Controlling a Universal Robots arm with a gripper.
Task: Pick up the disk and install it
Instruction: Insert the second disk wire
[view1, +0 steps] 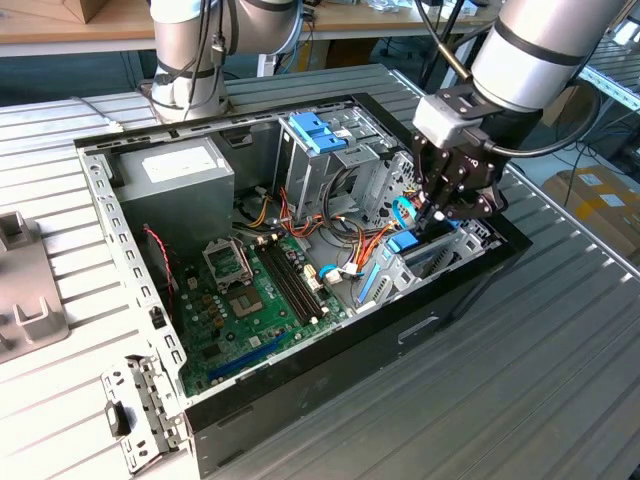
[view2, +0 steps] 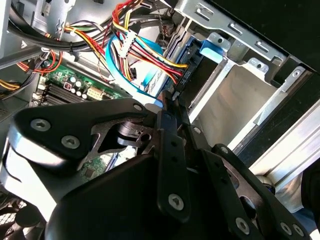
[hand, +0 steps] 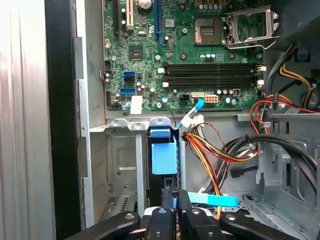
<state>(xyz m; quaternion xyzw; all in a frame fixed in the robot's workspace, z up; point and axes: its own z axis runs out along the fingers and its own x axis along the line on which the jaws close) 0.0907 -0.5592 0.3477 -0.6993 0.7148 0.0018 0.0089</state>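
One dark hard drive with blue plastic side pieces (hand: 163, 157) sits edge-on in the grey metal bay (hand: 120, 165) at the open computer case's (view1: 330, 370) front edge, seemingly partway in. It could jam or snag the red-and-yellow wire bundle (hand: 210, 160) pressed alongside. Black gripper (hand: 174, 196) looks pinched nearly closed on the drive's upper edge.

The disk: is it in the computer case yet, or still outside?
In. The disk stands on edge in the metal bay inside the case, with the gripper closed at its upper edge.
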